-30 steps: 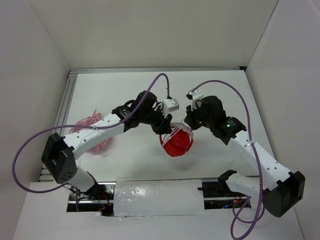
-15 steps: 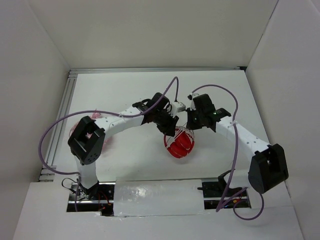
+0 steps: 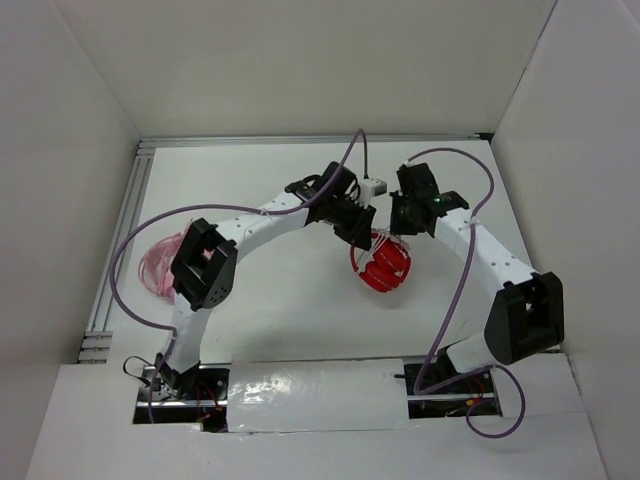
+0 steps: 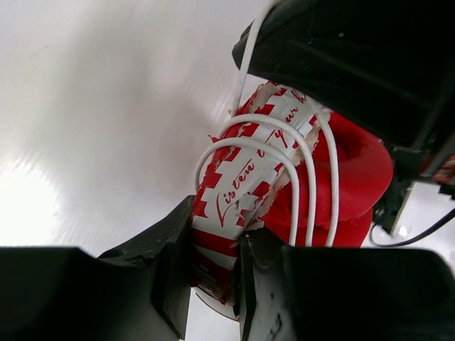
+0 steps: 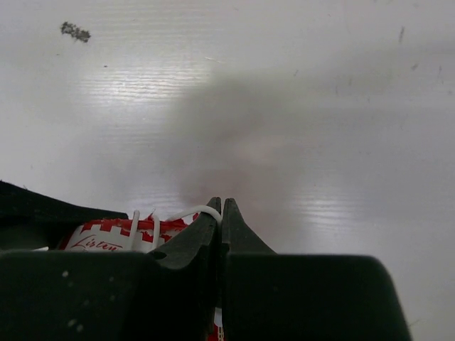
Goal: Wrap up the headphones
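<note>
Above the table (image 3: 250,190), the headphones (image 3: 384,266) hung between my 2 grippers. My left gripper (image 4: 213,277) was clamped across the headband (image 4: 242,185). My right gripper (image 5: 221,213), jaws together just right of it, probably pinched the white cable (image 4: 293,202), whose loops crossed the band's long axis.

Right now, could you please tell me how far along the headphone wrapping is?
Done: several turns of white cable lie around the headband of the headphones. In hand: the left gripper clamps the headband, the right gripper pinches the cable. Left: winding on whatever cable remains and tucking its end; how much remains is hidden.
</note>
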